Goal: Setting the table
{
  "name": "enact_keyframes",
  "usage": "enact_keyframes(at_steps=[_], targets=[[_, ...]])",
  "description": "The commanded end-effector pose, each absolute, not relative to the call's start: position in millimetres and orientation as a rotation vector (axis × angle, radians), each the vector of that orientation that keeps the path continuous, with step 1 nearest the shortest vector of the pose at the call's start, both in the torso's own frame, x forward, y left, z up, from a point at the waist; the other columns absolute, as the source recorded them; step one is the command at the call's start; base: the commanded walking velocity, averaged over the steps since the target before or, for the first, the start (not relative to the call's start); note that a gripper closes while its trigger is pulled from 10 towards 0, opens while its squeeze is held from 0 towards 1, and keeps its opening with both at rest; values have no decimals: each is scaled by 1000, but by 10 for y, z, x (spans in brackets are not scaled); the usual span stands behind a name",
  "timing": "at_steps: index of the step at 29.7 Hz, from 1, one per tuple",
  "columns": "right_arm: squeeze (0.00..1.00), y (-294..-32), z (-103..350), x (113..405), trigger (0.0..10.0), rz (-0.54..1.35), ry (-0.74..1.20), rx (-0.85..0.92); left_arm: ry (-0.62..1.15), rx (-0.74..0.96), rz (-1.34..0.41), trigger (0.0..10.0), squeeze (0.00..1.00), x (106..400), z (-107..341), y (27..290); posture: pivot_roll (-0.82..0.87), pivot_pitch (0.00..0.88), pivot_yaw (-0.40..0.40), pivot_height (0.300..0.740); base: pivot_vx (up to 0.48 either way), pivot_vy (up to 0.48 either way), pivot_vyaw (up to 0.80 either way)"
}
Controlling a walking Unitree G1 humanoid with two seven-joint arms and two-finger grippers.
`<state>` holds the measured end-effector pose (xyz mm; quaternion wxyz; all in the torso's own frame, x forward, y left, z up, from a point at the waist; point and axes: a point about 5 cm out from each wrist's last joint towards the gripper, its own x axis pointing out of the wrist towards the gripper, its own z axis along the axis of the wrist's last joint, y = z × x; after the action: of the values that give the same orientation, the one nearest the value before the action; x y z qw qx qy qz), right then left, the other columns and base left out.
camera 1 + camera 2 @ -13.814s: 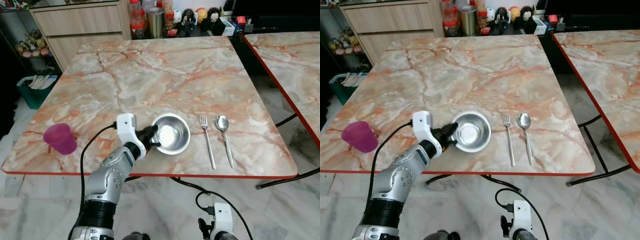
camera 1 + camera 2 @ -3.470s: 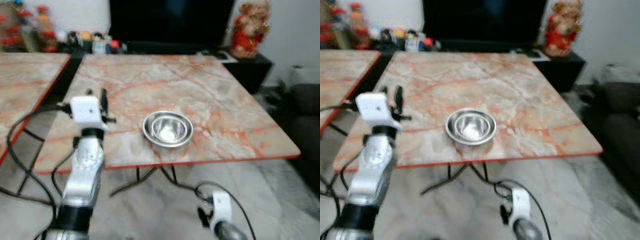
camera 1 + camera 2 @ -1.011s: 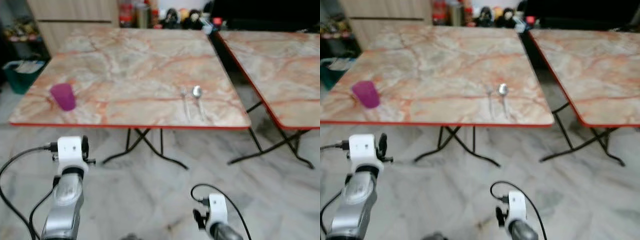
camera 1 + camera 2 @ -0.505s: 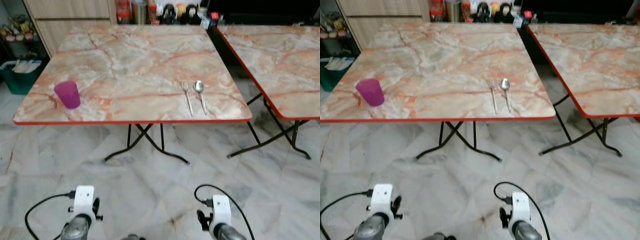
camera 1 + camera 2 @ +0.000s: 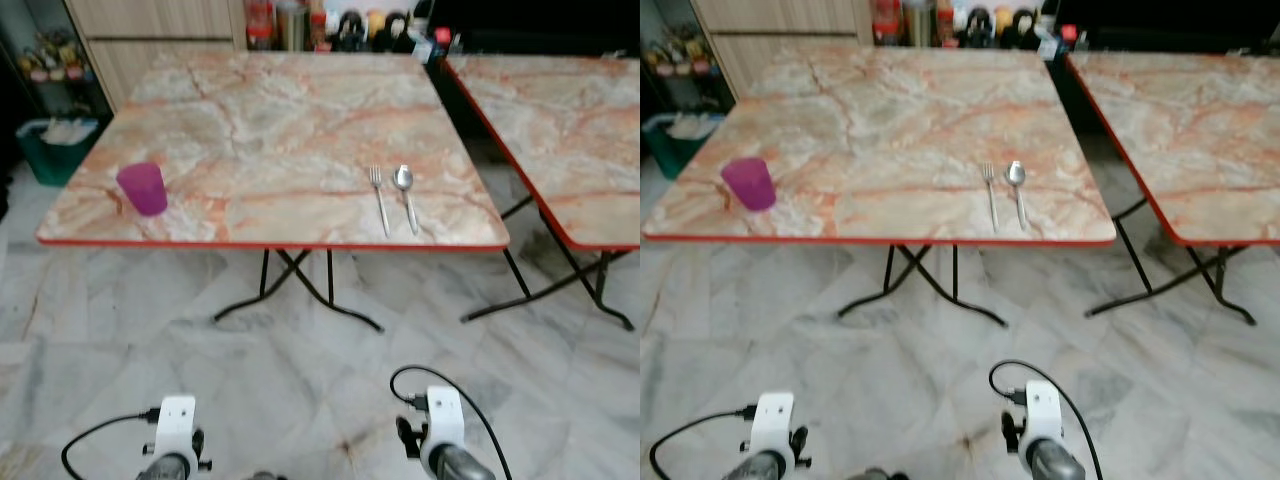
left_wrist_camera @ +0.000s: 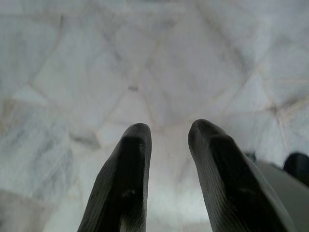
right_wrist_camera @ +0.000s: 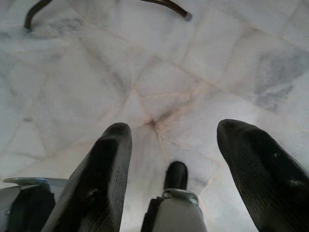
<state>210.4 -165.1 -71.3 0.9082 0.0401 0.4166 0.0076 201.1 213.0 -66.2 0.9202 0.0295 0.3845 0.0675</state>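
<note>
A purple cup (image 5: 141,188) stands near the front left corner of the marble table (image 5: 280,120). A fork (image 5: 379,198) and a spoon (image 5: 405,192) lie side by side near its front right edge. Both arms hang low over the floor, well short of the table. In the wrist views my left gripper (image 6: 169,126) is open with a narrow gap and my right gripper (image 7: 175,126) is wide open. Neither holds anything, and only floor tiles lie beyond them.
A second marble table (image 5: 560,120) stands to the right across a narrow gap. Black folding legs (image 5: 300,290) show under the near table. A green bin (image 5: 55,150) sits at the far left by a wooden cabinet (image 5: 150,40). Bottles and figurines (image 5: 330,25) line the back.
The steel bowl my left gripper held 13.8 s ago stood on another table 3.5 s ago. The camera has since swung back here. Over the last second my left arm has dropped to hang low.
</note>
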Motion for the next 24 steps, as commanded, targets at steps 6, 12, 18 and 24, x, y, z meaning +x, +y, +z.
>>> enact_keyframes(at_steps=[6, 12, 18, 24], targets=[[0, -1674, -715, 2098, 10000, 11, 862, 71, 820, 29, 175, 10000, 0, 1900, -725, 2151, 133, 59, -16, 715, 282, 0, 0], [0, -1687, -719, 2089, 10000, 10, 861, 58, 819, 10, 197, 10000, 0, 1893, -731, 2150, 140, 90, -30, 715, 282, 0, 183], [0, -1692, -738, 2057, 10000, -3, 873, 81, 842, 19, 193, 10000, 0, 1858, -756, 2139, 139, 94, -30, 715, 284, 0, 200], [0, -1699, -737, 2055, 10000, -3, 872, 70, 854, 7, 197, 10000, 0, 1822, -780, 2116, 127, 110, -26, 715, 282, 0, 0]])
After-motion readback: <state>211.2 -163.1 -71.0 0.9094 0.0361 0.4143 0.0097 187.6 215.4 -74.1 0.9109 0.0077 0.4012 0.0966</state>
